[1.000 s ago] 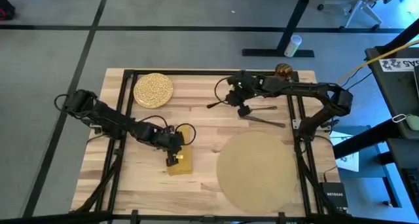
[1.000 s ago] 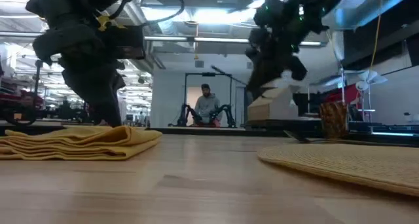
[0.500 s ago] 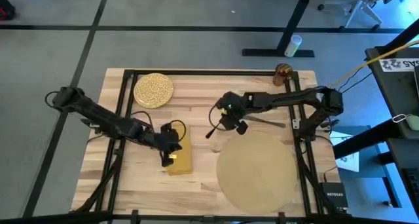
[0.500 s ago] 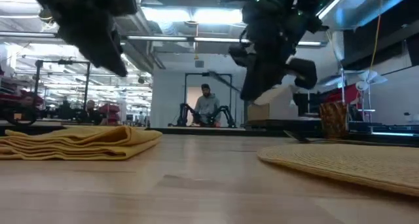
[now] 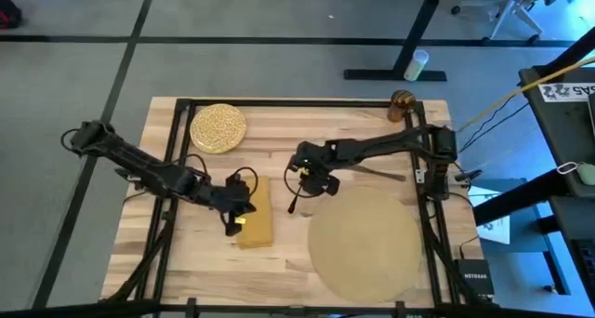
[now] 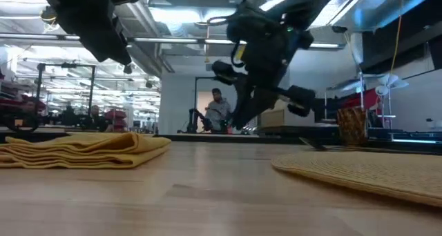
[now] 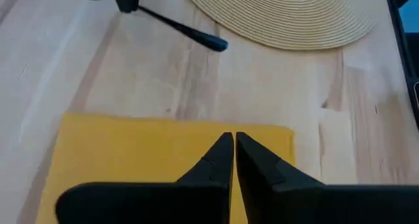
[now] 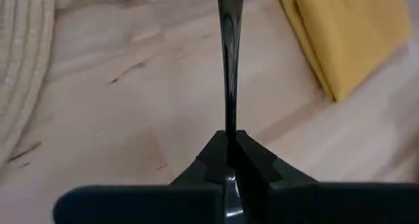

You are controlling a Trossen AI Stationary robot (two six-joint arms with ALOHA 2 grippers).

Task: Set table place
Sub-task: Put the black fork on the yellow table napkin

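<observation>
My right gripper (image 8: 229, 149) clamps a dark utensil (image 8: 229, 60) between the napkin (image 5: 257, 223) and placemat (image 5: 367, 242). My left gripper (image 7: 234, 152), fingers together, hovers over the napkin.

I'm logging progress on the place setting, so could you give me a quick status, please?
Right gripper shut on a dark utensil, between napkin and placemat. Left gripper shut, empty, over napkin. Nothing in the way.
</observation>
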